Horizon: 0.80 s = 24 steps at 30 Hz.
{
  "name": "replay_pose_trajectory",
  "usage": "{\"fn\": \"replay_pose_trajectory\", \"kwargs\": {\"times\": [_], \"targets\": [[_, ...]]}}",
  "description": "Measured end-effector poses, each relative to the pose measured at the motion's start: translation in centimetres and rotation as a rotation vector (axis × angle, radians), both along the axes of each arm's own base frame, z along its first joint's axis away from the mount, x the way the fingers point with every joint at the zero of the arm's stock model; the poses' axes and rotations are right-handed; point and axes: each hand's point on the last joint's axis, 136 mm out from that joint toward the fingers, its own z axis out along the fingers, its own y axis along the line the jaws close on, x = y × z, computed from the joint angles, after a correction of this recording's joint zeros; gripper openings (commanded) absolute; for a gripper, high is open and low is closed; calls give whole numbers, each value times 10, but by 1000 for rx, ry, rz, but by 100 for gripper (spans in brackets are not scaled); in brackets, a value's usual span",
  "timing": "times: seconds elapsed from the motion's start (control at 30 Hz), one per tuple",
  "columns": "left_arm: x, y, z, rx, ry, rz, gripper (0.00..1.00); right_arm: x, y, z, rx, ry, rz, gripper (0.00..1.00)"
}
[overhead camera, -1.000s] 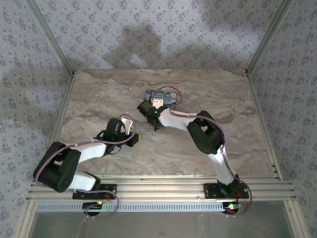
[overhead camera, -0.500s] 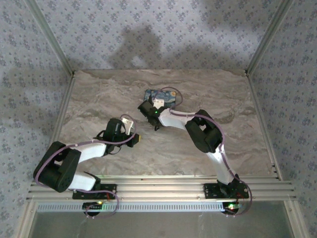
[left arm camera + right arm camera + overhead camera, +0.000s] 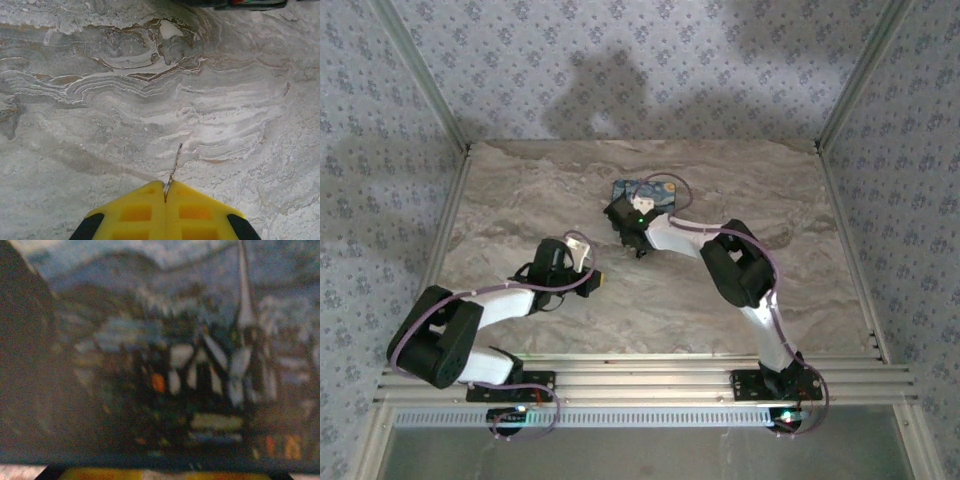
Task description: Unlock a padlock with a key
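Right arm point(image 3: 672, 233) forward; key point(image 3: 174, 162) in left pincer point(image 3: 165, 189)

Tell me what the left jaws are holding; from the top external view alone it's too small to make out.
Observer: In the left wrist view the left jaws are shut on a key, its thin metal blade sticking out in front.
Operator: Gripped straight?
Observer: Not quite. The blade leans a little to the right, above the marble table.
Operator: And the right jaws?
Observer: The right wrist view sits close against the box, showing a blurred print of houses and a steeple. I cannot tell if the jaws are open or shut.
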Motion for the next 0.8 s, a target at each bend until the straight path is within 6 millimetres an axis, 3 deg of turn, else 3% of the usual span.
{"fn": "replay_pose_trajectory", "kwargs": {"times": [0.33, 0.8], "targets": [[1, -11, 18, -66, -44, -44, 0, -30, -3, 49, 181, 152, 85, 0], [-9, -44, 45, -181, -130, -179, 0, -64, 0, 63, 419, 390, 164, 0]]}}
